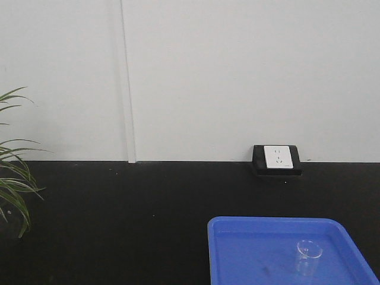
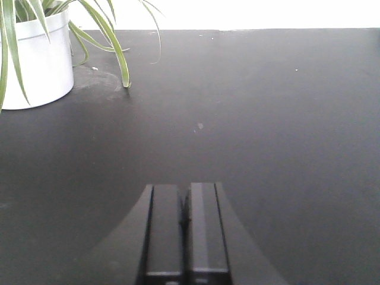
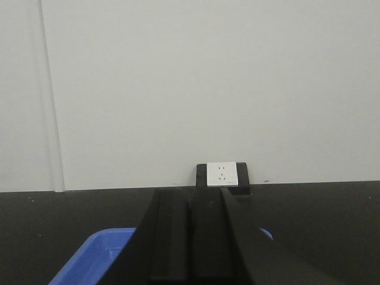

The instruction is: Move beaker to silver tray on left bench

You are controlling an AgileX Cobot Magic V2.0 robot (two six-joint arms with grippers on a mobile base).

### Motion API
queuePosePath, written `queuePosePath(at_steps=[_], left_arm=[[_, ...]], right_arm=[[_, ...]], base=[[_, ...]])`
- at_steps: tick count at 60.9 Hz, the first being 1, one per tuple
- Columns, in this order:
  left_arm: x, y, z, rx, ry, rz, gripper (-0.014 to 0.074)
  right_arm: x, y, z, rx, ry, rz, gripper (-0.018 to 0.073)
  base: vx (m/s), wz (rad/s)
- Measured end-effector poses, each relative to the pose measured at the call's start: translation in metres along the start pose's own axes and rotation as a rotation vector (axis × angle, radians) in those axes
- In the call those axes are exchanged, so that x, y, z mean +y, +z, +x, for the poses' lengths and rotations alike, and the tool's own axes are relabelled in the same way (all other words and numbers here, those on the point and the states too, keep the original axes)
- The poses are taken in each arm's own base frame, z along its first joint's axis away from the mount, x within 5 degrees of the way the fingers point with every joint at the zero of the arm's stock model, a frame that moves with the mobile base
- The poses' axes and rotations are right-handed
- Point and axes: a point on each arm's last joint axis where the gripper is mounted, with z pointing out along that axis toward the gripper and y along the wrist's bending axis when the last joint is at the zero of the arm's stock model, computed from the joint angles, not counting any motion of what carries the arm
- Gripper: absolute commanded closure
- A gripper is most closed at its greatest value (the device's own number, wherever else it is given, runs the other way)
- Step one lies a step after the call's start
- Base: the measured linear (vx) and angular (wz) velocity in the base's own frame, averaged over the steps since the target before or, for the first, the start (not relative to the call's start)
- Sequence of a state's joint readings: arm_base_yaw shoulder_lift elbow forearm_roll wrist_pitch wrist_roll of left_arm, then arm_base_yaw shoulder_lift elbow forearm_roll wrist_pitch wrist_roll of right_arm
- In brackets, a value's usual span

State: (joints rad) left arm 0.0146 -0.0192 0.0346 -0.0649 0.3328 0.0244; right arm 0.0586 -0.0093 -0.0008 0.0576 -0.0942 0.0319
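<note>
Left gripper (image 2: 185, 191): both fingers pressed flat together, nothing between them, hanging over bare bench. Right gripper (image 3: 190, 195): fingers likewise closed up tight and holding nothing, poised over the bright blue plastic tray (image 3: 89, 258), whose edges show below it on both sides. Neither gripper touches anything.

Plain white wall (image 1: 237, 71) runs behind the blue tray, with a vertical seam up and left of it. Wide matte black bench (image 1: 119, 202) carries the blue tray (image 1: 249, 255) and spreads well out to its left.

Green spiky-leaved plant (image 1: 12, 184) stands far left of the blue tray; the left wrist view shows its round white pot (image 2: 32, 59) standing on the black top.

White wall socket in a black surround (image 1: 278, 157) sits behind the blue tray at the foot of the wall, straight ahead of the right gripper (image 3: 221, 174).

Small clear glass beaker (image 1: 309, 259) stands upright inside the blue tray, toward its right side, open rim up; contents can't be made out.
</note>
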Motion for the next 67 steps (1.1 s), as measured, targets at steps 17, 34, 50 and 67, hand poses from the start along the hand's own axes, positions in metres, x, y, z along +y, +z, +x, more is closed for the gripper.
queuePosePath(at_steps=[17, 34, 50, 67], left_arm=[[0.000, 0.000, 0.000, 0.000, 0.000, 0.000, 0.0595], [0.000, 0.000, 0.000, 0.000, 0.000, 0.000, 0.0595], [0.000, 0.000, 0.000, 0.000, 0.000, 0.000, 0.0595], [0.000, 0.000, 0.000, 0.000, 0.000, 0.000, 0.0595]], right_arm=[[0.006, 0.018, -0.067, -0.055, -0.068, -0.004, 0.0563], [0.005, 0.049, -0.056, 0.111, -0.121, 0.003, 0.0530], [0.003, 0.074, -0.031, 0.298, -0.120, 0.010, 0.0412], [-0.003, 0.097, -0.011, 0.388, -0.119, 0.042, 0.0178]], base=[[0.00, 0.00], [0.00, 0.00], [0.00, 0.00], [0.00, 0.00]])
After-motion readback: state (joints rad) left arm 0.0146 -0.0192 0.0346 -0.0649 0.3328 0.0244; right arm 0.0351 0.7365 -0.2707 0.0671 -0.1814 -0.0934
